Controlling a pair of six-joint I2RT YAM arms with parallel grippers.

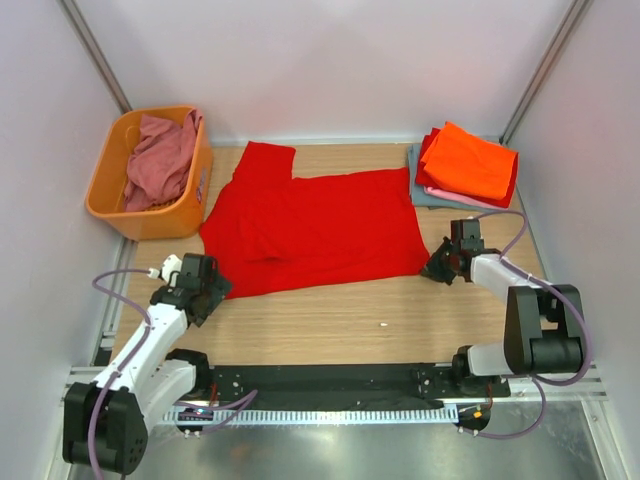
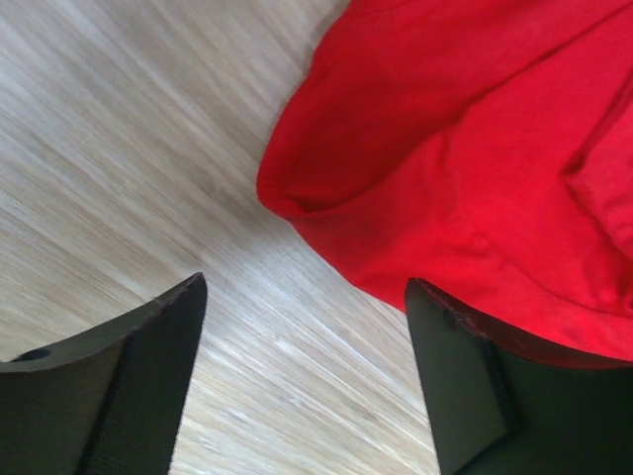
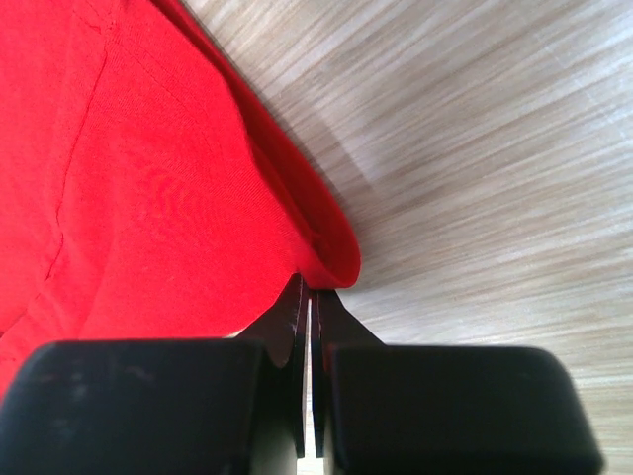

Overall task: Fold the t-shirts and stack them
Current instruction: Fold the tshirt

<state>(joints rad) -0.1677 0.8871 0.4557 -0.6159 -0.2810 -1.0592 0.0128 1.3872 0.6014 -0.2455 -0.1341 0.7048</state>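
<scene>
A large bright red t-shirt [image 1: 310,230] lies spread on the wooden table [image 1: 330,320]. My left gripper [image 1: 205,290] is open at the shirt's near left corner. In the left wrist view [image 2: 305,282] bare wood shows between the jaws, and the red hem [image 2: 415,198] lies just ahead and against the right finger. My right gripper [image 1: 437,268] is at the shirt's near right corner. In the right wrist view [image 3: 309,287] its jaws are shut, with the folded red edge [image 3: 331,259] pinched at the tips.
A folded stack stands at the back right: an orange shirt [image 1: 470,160] on top, red, pink and grey-blue [image 1: 420,192] below. An orange basket [image 1: 150,215] at the back left holds a dusty rose shirt [image 1: 160,160]. White walls enclose the table.
</scene>
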